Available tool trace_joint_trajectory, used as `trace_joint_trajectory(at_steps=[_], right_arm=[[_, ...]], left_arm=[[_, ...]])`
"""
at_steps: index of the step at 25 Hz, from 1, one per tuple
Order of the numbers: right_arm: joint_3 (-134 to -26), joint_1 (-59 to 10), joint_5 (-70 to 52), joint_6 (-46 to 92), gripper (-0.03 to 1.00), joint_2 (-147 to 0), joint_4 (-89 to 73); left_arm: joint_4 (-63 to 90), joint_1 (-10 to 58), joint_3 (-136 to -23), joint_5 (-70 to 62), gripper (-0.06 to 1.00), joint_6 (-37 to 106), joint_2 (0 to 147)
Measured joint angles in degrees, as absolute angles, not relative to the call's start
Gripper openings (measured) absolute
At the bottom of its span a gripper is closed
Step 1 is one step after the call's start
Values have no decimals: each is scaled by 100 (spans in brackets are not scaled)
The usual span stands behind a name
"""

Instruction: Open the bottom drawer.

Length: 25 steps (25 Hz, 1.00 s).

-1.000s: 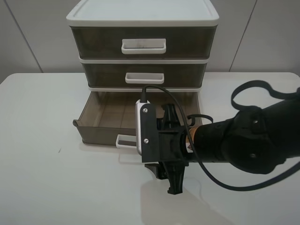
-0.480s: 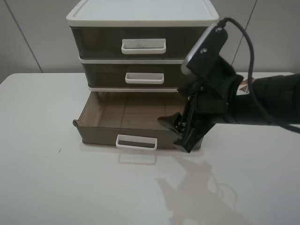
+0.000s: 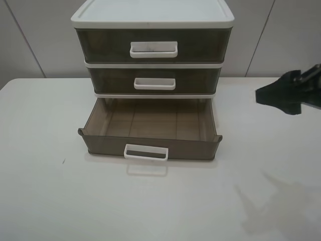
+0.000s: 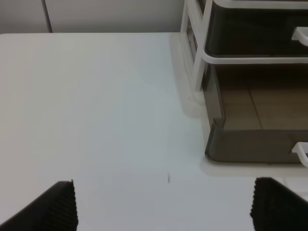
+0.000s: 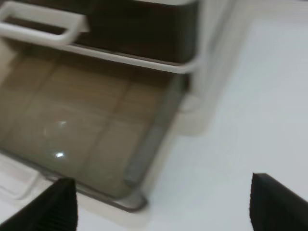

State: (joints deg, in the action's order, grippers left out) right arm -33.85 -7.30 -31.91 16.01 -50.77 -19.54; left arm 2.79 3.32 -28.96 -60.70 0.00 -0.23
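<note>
Bottom drawer (image 3: 150,131) stands pulled out and empty, mid-tabletop (image 3: 50,201) toward the rear edge. Judged light, rigid, slick plastic; grasp by its white loop handle (image 3: 146,152). Right end effector (image 5: 161,204) and left end effector (image 4: 163,207): both spread, holding nothing.

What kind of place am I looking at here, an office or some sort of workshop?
Probably a lab or test bench rather than a lived-in office: a bare white table against plain wall panels, a small plastic drawer unit with its bottom drawer pulled open, and a robot gripper at the side.
</note>
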Motion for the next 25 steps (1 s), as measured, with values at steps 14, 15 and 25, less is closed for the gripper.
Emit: trace_joint_trajectory(at_steps=[14,15,25], right_arm=[[-3878,-40,-5210,382,72,-1691,312],[-3844,-40,-5331,382,72,-1557,312],[-3401,-40,-5901,369,72,-241,337]], left_arm=[[279,332,-2896,-6070,74,0,-23],[279,332,-2896,-6070,74,0,-23],[279,332,-2896,-6070,74,0,-23]])
